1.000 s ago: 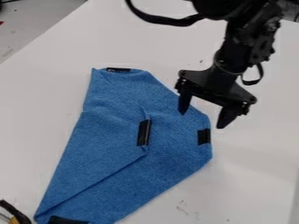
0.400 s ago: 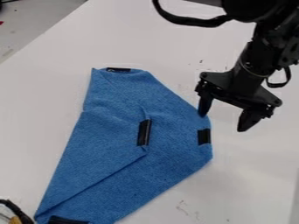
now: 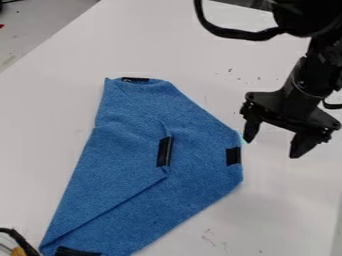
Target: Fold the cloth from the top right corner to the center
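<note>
Cloth (image 3: pixel 133 150) (blue, part-folded) lies just beside the parted jaws.

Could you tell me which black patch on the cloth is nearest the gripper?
The right patch; the top patch, middle patch and bottom patch all lie farther away.

White, flat, smooth tabletop (image 3: pixel 167 45), straight edge running diagonally across upper left. Pale grey surface (image 3: pixel 40 25) past that edge, greenish smudge (image 3: pixel 8 61) on it. Small red item (image 3: pixel 1 25) at left border, cut off; can't tell what. Thin black piece (image 3: pixel 9 1) in top left corner, also cut off. Bottom left: curved black cable-like piece (image 3: pixel 21 241), small orange-yellow part (image 3: pixel 18 251) just beside it. Tabletop has small dark specks (image 3: pixel 230 70) upper right of centre, faint brownish scribbly marks (image 3: pixel 209 237) lower right of centre. Narrow grey strip (image 3: pixel 338 227) along lower right border.
</note>
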Motion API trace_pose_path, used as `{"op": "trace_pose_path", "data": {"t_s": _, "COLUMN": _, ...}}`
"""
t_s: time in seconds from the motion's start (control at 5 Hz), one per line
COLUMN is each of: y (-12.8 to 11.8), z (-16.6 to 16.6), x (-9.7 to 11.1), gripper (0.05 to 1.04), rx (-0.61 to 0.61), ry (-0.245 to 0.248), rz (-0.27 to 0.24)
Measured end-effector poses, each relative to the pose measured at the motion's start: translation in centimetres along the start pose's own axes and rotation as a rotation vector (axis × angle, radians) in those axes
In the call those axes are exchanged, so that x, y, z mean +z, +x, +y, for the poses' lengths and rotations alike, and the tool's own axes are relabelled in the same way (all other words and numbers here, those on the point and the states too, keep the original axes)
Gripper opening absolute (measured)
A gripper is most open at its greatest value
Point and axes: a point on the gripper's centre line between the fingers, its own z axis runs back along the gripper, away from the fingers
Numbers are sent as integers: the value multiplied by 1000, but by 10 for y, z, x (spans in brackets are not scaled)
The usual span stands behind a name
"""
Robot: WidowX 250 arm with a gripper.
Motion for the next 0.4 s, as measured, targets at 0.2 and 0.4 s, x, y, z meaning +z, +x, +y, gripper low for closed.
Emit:
{"op": "trace_pose_path", "data": {"t_s": 0.2, "y": -1, "z": -7, "x": 4, "gripper": 999, "rx": 15, "ry": -23, "rz": -1}}
{"op": "trace_pose_path", "data": {"t_s": 0.4, "y": -6, "z": -7, "x": -5, "gripper": 999, "rx": 32, "ry": -38, "rz": 0}}
